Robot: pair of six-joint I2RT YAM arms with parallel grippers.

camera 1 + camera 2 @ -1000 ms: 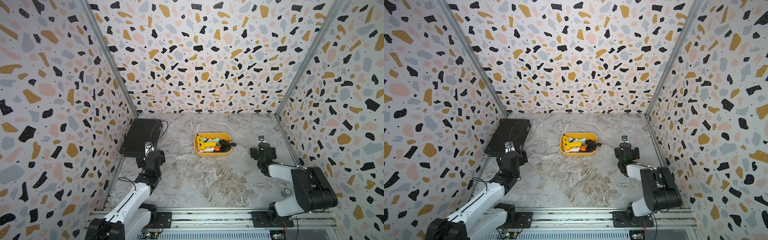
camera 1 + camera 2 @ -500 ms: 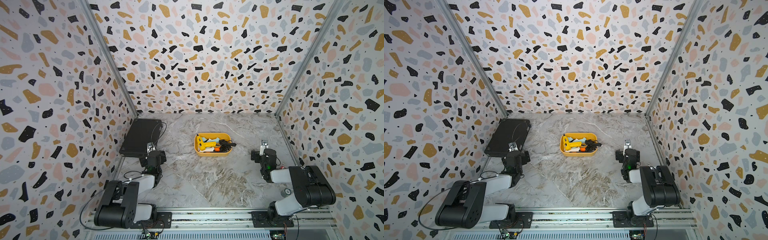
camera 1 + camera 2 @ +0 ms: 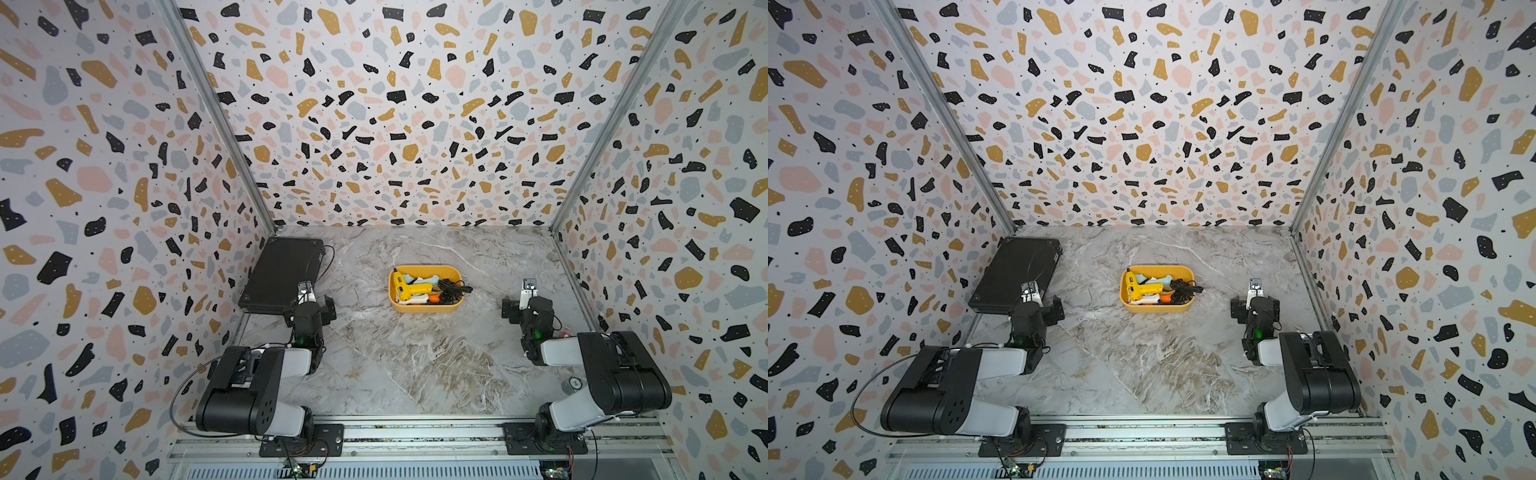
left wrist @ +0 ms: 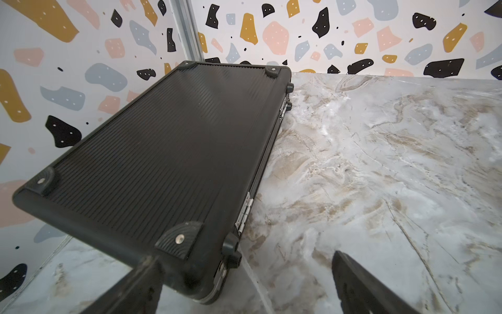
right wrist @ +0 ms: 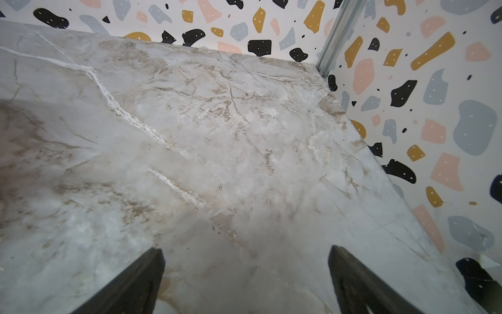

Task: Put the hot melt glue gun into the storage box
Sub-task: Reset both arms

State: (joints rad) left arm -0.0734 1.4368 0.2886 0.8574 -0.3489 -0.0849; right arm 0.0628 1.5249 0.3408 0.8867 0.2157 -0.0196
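Marble tabletop (image 3: 415, 374), terrazzo walls (image 3: 395, 124); task thing boxed.
My left pincer (image 4: 244, 258) and right pincer (image 5: 244, 250) gape wide, empty. Yellow glue gun (image 3: 411, 289) lies in the storage box (image 3: 424, 308), ahead between them, cord (image 3: 453, 287) seemingly trailing over its rim.

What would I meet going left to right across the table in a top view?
flat black case → yellow hot melt glue gun → black cord tangle, both inside the storage box → right claw, open
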